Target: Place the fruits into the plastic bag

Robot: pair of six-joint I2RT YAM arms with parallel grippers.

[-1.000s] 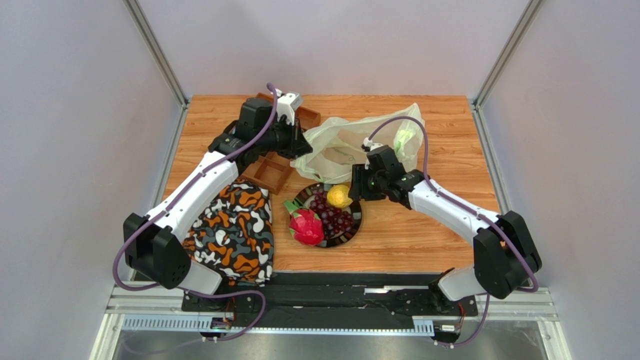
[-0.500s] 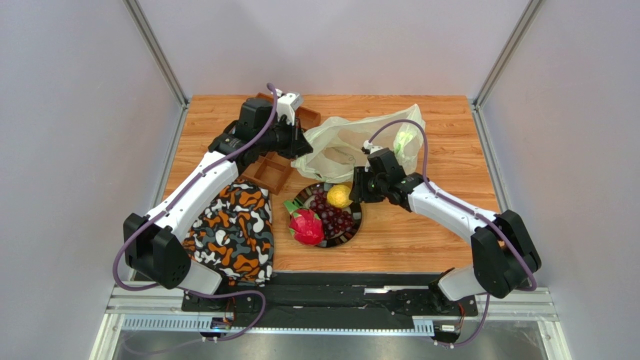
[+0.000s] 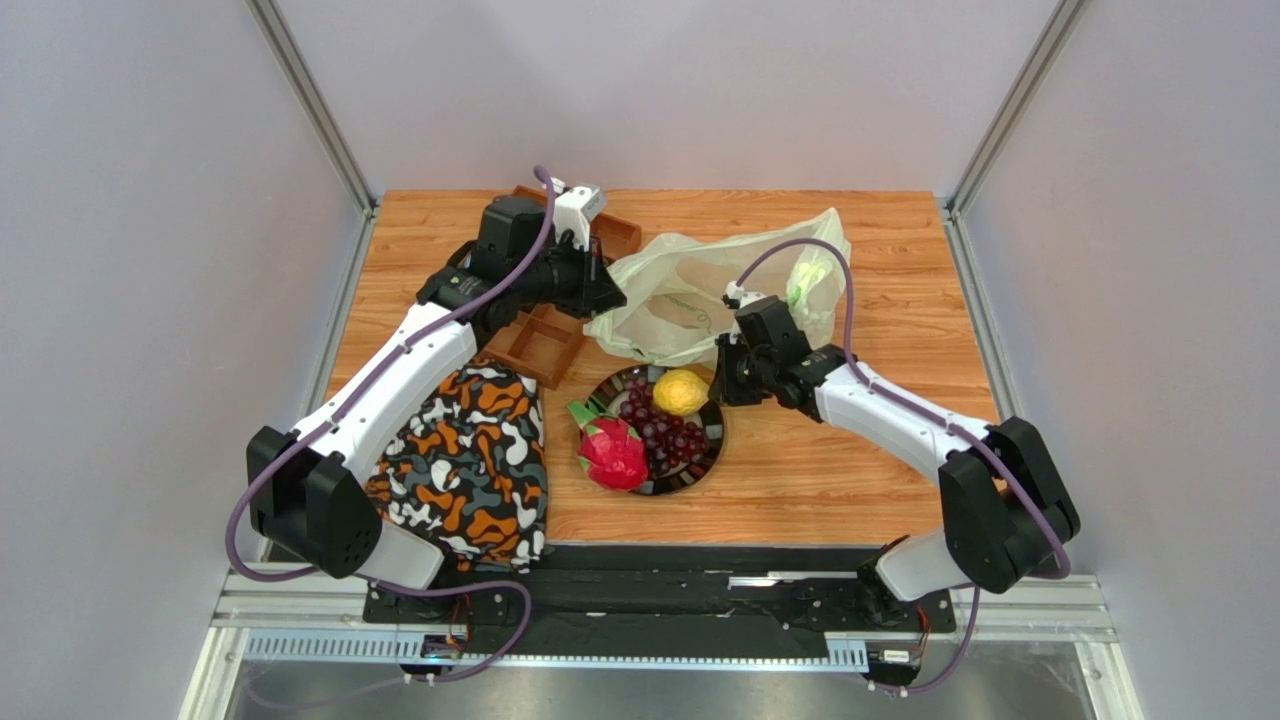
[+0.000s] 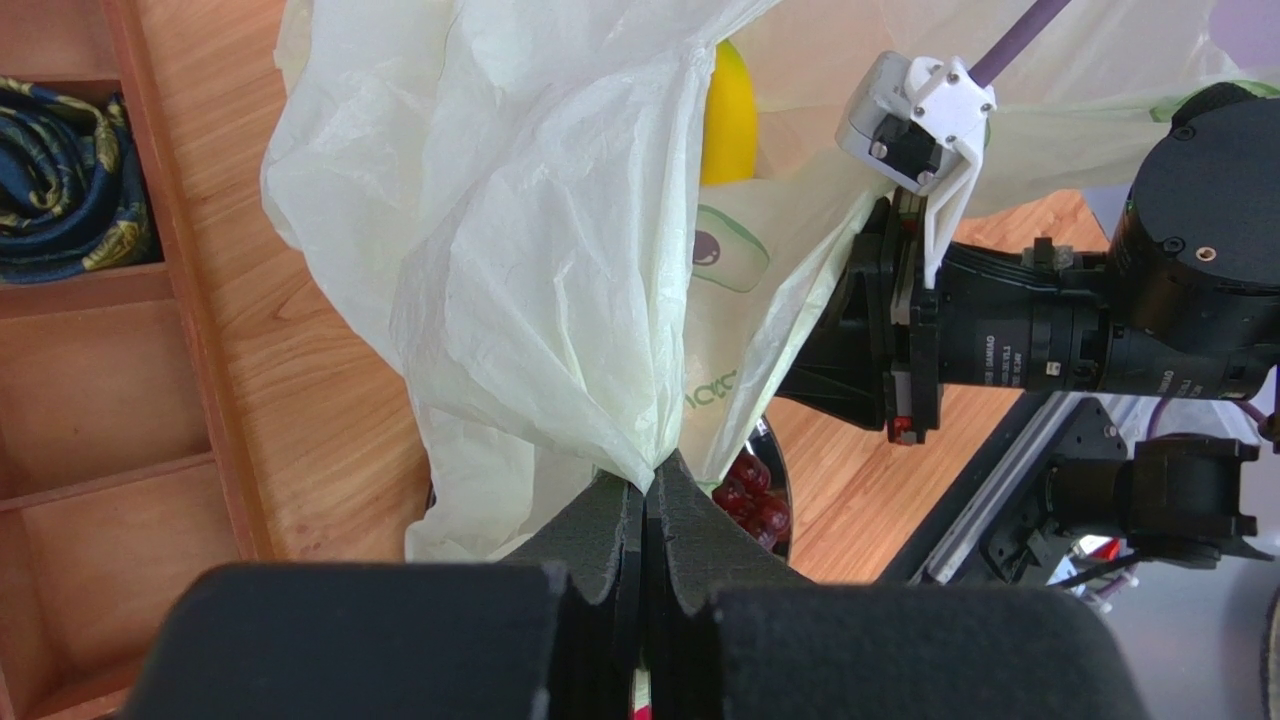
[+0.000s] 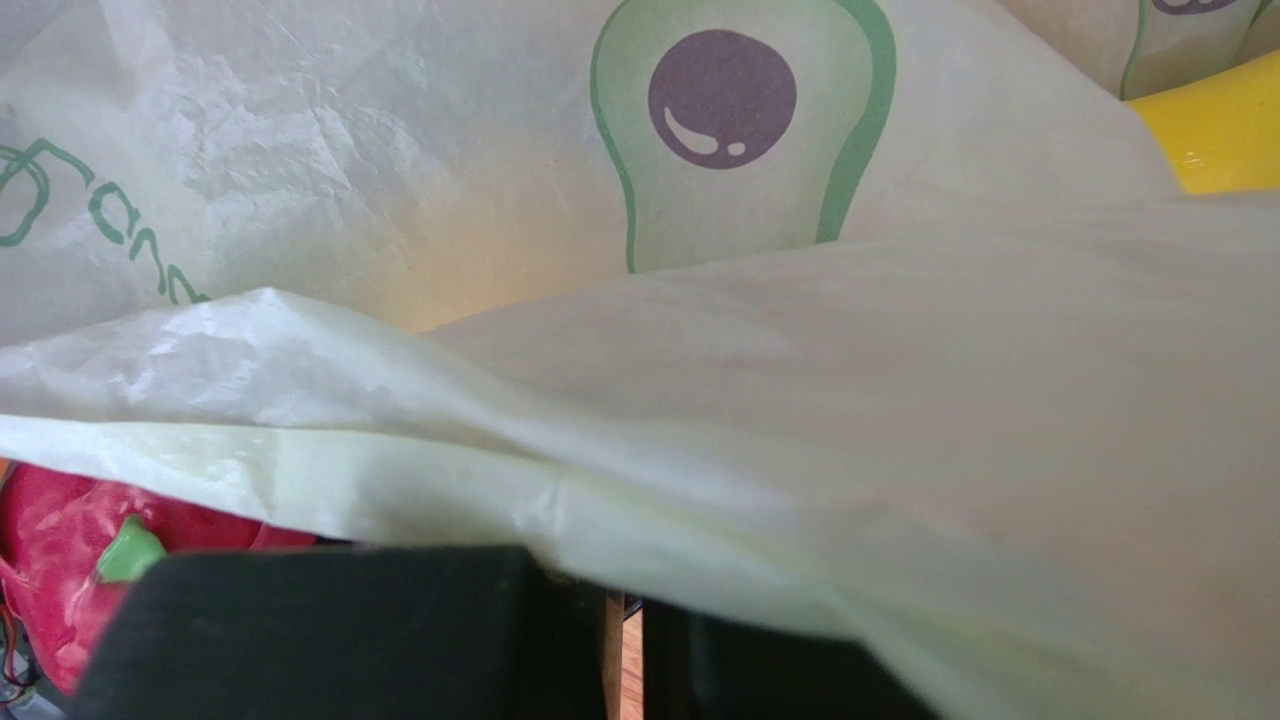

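The large, thin, pale yellow-green plastic bag printed with green avocados lay crumpled at the back of the wooden table, just behind a dark round plate. On that plate sat the small round yellow fruit, the dark purple grape bunch and, at the near-left edge, the pink-red dragon fruit with green scales. From where I stood the left gripper was at the bag's left edge. Its wrist view showed the black pads pressed together on a gathered fold of film, which rose from the jaws like a tent, with a few grapes showing below. A smooth yellow banana, as far as I could judge from the little that showed, sat behind the film inside the bag. The right gripper hung at the plate's far-right rim, beside the round fruit and against the bag's lower edge. Seen from its own wrist, its jaws stood nearly together with only a sliver of wood between them, and the film lay draped over the tips. I could not tell whether they pinched it. The dragon fruit peeped out at the lower left there. Left of the bag stood a brown wooden compartment tray holding a dark rolled cloth. An orange, black and white patterned cloth lay nearer the arms' bases.
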